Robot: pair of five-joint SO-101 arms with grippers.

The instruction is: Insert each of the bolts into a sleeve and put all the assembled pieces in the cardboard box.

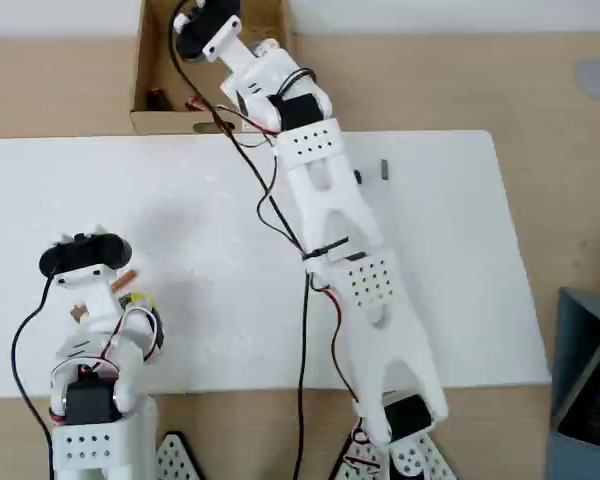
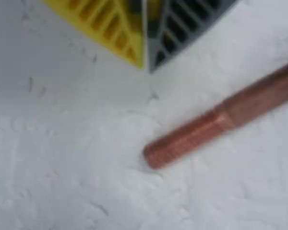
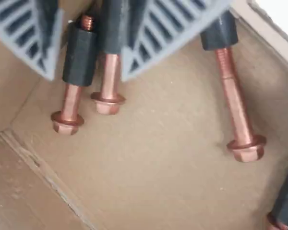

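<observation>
Left gripper [image 2: 145, 57]: yellow and grey fingers closed tip to tip, nothing between them. Copper bolt [image 2: 221, 120] flat on white mat [image 2: 62, 167], just off fingertips, threaded end nearest them, untouched.

Right gripper [image 3: 89, 67]: down inside cardboard box [image 3: 158, 167], fingers spread. One sleeved bolt [image 3: 108, 81] in gap between fingers, not pinched. Second sleeved bolt [image 3: 72, 91] alongside it, close by one finger. Third sleeved bolt [image 3: 235, 105] outside other finger, apart, flat on box floor.
</observation>
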